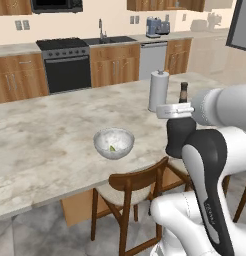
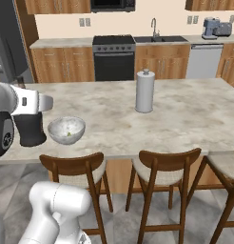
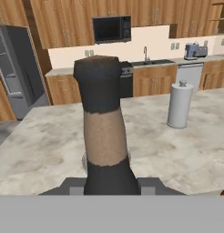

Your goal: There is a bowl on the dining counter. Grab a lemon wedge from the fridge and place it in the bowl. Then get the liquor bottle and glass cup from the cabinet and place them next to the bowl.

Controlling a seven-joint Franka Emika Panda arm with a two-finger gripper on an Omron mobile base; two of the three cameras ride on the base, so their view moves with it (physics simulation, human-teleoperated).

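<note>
1. The broad pale marble-patterned desk (image 1: 55, 130) is lying under the fingers (image 1: 181, 145), carrying everything. Its near edge is running close below the held bottle; setting down too far toward the stools would be risking a fall onto the floor.

2. The tall white paper-towel roll on its stand (image 2: 144, 90) is standing on the desk beyond the fingers and off to one side. A wide swing of the arm would be in danger of knocking it over.

3. The dark glass liquor bottle with a tan label band and black cap (image 3: 103, 136) is rising straight up between the fingers, which are clenching around it just below that band. It is hanging well clear of the desk surface. Letting go before it is seated flat would be inviting a topple, since it is tall and narrow.

4. The speckled white ceramic bowl (image 1: 114, 143) is sitting some way ahead of the fingers, beyond the bottle. A low forward drift of the bottle would be shoving it.

5. The small yellow-green lemon wedge (image 1: 112, 148) is lying inside that bowl; a hard shove might be tipping it out.
</note>
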